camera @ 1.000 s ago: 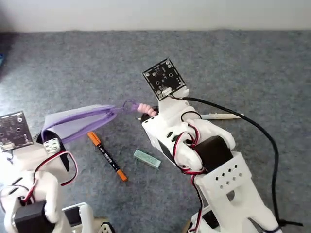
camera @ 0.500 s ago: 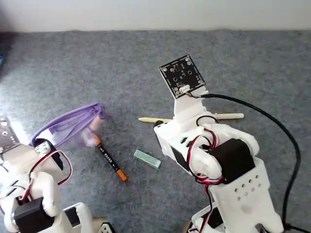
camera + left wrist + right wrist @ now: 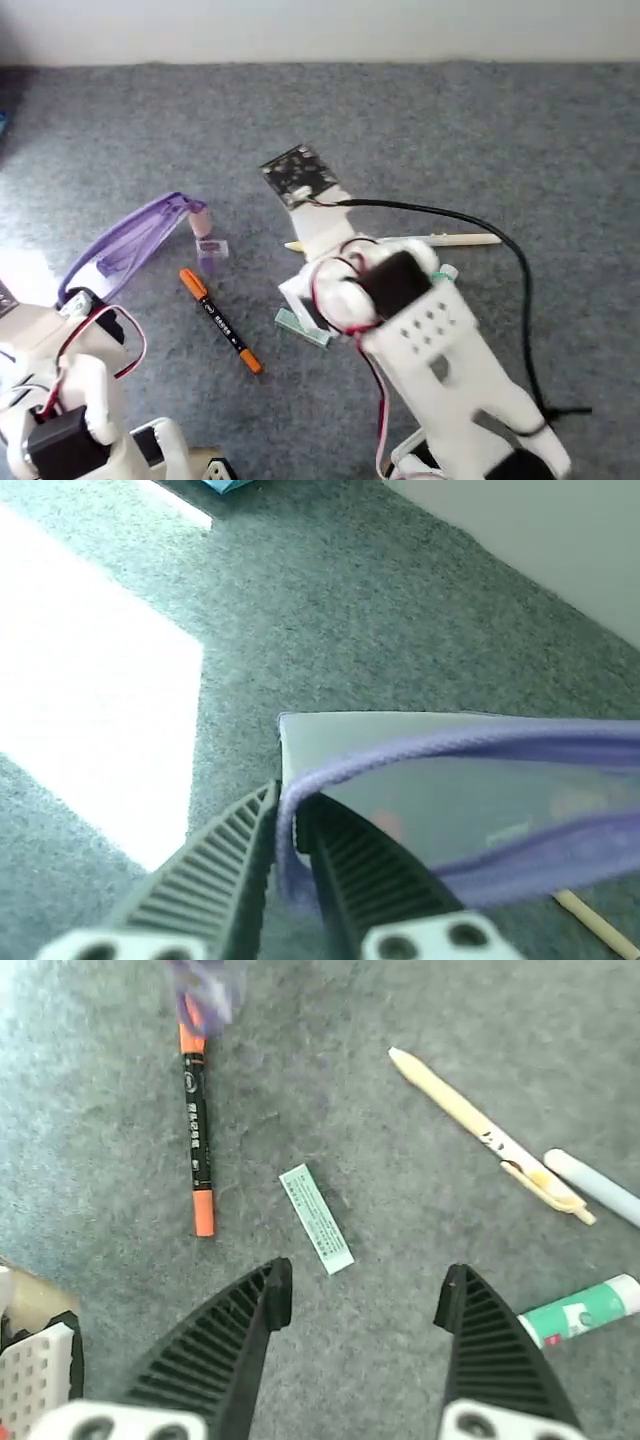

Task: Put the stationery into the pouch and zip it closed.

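Risk: my right gripper [image 3: 367, 1270], spread wide over flat green strip [image 3: 316, 1219], may skid off; my left gripper [image 3: 288, 800] pinches pouch [image 3: 430, 790] rim, mouth looks slack.

purple pouch [image 3: 130, 241], black marker [image 3: 222, 322], green eraser [image 3: 297, 324]

Green tube [image 3: 583, 1310] (pale pen [image 3: 598, 1186] too) cut off.
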